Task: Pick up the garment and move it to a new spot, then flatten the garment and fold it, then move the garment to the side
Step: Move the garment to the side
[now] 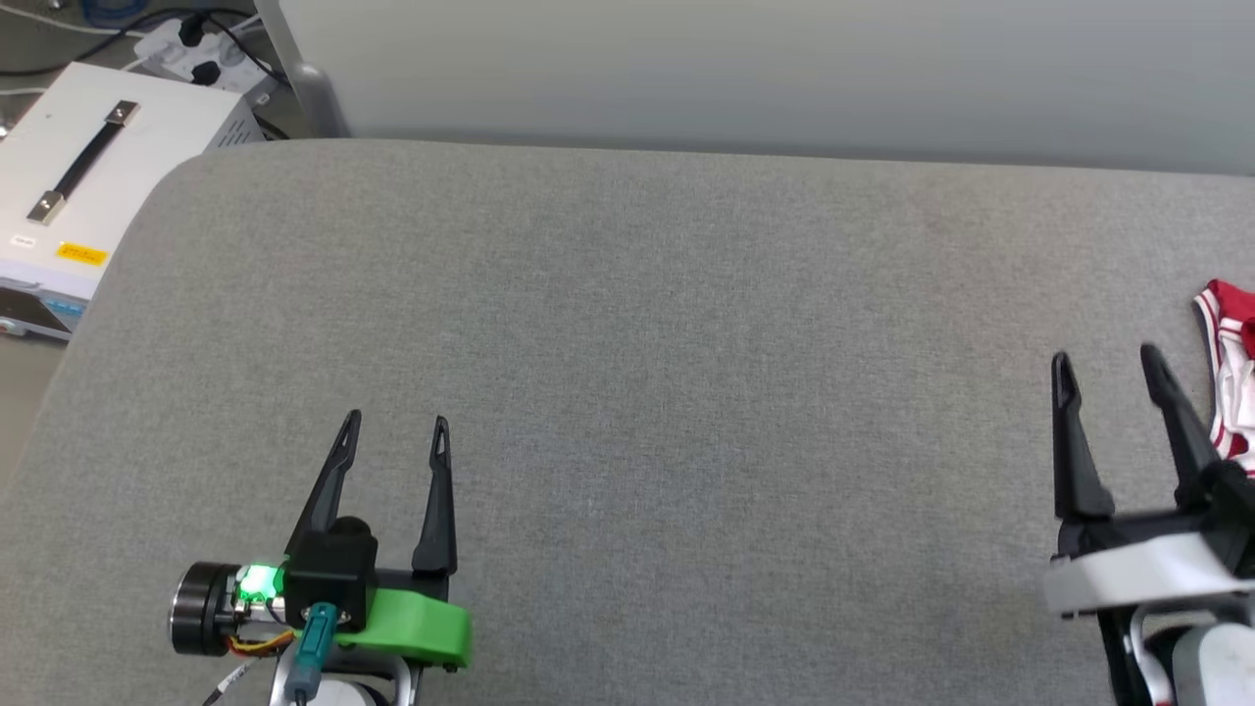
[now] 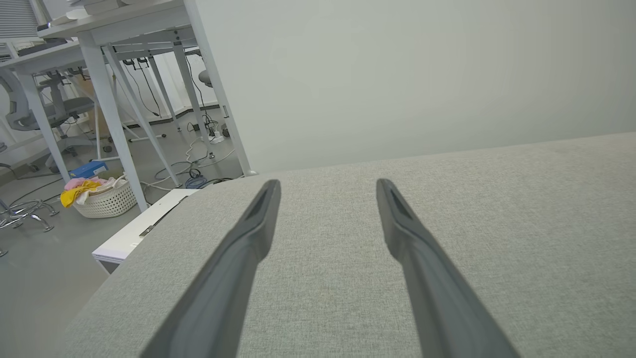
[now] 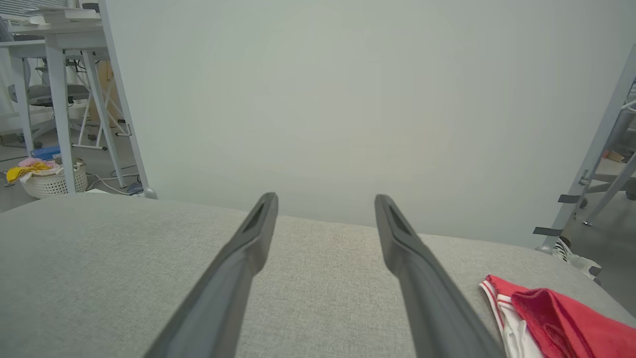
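The left gripper [image 1: 397, 420] and the right gripper [image 1: 1105, 355] were both released and empty, their long tapered dark fingers spread over the grey woven cushion [image 1: 627, 324]. The garment [image 1: 1233, 378], soft crumpled red fabric with white striped trim, lay bunched just beside the right gripper at the cushion's right edge.

Left hand [image 1: 397, 422]: dark tapered fingers [image 1: 331, 485], green bracket [image 1: 417, 628], green light [image 1: 257, 581]; right hand [image 1: 1105, 356]: white collar [image 1: 1147, 574].
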